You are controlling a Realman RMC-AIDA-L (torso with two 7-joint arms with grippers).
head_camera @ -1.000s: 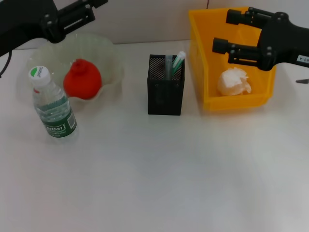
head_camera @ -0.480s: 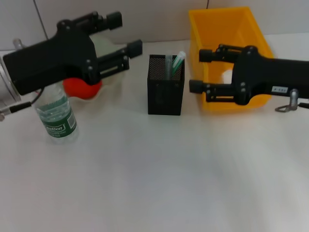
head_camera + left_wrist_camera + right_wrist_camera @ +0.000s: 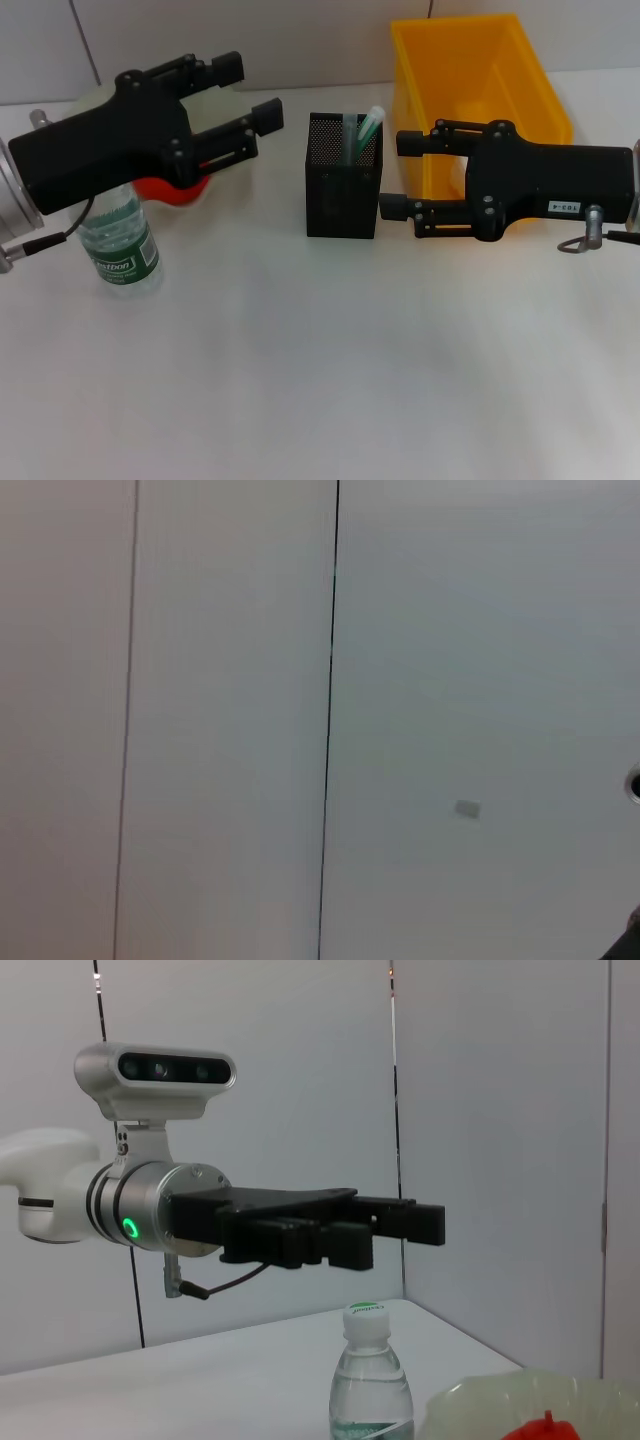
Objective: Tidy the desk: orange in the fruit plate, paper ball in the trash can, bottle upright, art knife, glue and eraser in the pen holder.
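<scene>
Black mesh square pen holder (image 3: 343, 190) centre. Left gripper (image 3: 245, 100) jaws apart, empty, hiding translucent fruit plate (image 3: 228, 98); clear plastic bottle (image 3: 118, 240) upright. Right gripper (image 3: 402, 174) jaws apart, fronting yellow bin (image 3: 470, 60).

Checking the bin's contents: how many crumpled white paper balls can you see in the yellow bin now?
1 partly visible: a bit of white paper shows in the yellow plastic bin; the right gripper hides the rest of it.
</scene>
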